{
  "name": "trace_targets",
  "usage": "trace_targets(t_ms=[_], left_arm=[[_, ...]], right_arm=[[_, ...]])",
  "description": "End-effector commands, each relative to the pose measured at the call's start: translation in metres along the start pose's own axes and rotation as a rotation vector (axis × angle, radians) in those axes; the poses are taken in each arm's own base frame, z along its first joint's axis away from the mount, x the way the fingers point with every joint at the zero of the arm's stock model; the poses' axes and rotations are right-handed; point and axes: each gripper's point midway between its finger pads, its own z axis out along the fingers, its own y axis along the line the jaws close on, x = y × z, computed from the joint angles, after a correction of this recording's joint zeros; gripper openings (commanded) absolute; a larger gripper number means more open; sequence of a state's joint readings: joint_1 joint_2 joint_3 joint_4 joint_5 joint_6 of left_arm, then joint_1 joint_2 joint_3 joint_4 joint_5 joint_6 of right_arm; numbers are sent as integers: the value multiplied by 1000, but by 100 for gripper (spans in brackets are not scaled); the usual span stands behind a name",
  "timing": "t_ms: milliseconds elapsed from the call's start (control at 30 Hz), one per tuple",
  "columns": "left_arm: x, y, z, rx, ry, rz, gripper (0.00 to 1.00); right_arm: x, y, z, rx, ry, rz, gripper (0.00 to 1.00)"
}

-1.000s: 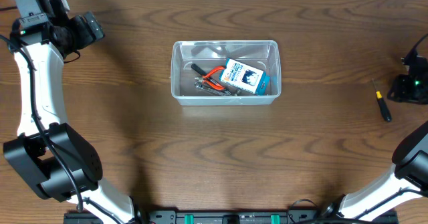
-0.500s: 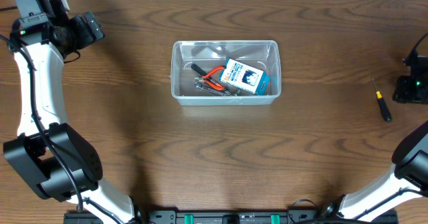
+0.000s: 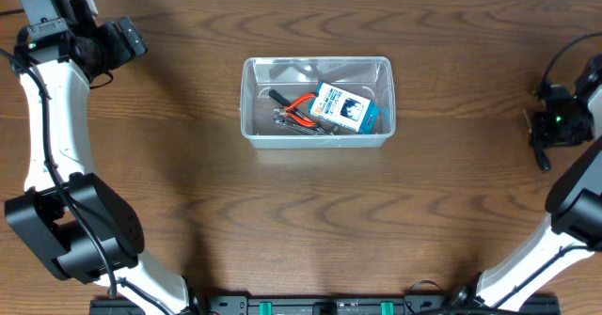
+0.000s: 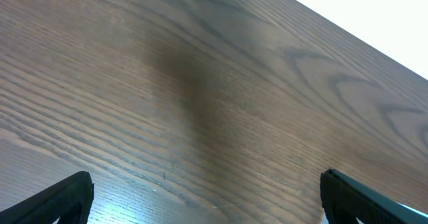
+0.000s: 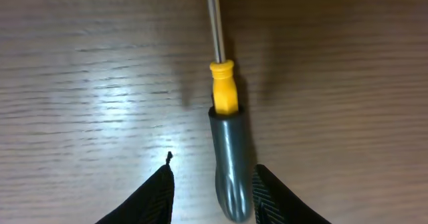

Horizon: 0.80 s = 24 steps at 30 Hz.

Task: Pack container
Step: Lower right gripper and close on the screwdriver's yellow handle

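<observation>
- The screwdriver (image 5: 225,107) lies flat on the worktop (image 3: 451,212) at its far right edge, directly under the right end effector (image 5: 212,184); the dark handle sits between the two spread fingers, closer to one of them, and is not yet pinched
- Its long axis runs straight away from the wrist camera, shaft ahead and handle butt towards the wrist, so the fingers straddle it across its width, which looks right for closing
- The container (image 3: 250,118) stands mid-worktop, well apart to that end effector's left, with red-handled pliers (image 3: 299,105) and a blue-and-white box (image 3: 344,108) inside
- The left end effector (image 3: 125,39) hangs at the far-left back corner, fingers spread wide on nothing, so the right arm is by far the nearer
</observation>
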<state>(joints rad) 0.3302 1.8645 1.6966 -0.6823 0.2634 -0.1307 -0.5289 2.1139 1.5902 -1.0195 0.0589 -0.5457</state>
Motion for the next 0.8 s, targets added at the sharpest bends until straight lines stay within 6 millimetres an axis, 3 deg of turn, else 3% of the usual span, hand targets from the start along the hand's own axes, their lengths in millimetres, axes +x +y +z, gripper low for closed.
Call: trace_targets(t_ms=[0,367,467,500,633,767], left_arm=[[-8,-5,-10,14,-27,1,98],[-8,-5,-10,14,-27,1,98],[-8,-5,-10,14,-26,1,98],[-8,-5,-10,14,-27,1,98],[-8,-5,-10,14,-26,1,98],[-8,-5,-10,14,-27,1,98]], right_arm=[[1,0,11,9,27,-25,39],[7,1,40,-20,77,-3,41],[10,4,49,-31,96,-2,47],[11,4,49,-33,99,-2,45],[10,3,50,-32,98,-2,17],[9,3,50,-33,92,2,6]])
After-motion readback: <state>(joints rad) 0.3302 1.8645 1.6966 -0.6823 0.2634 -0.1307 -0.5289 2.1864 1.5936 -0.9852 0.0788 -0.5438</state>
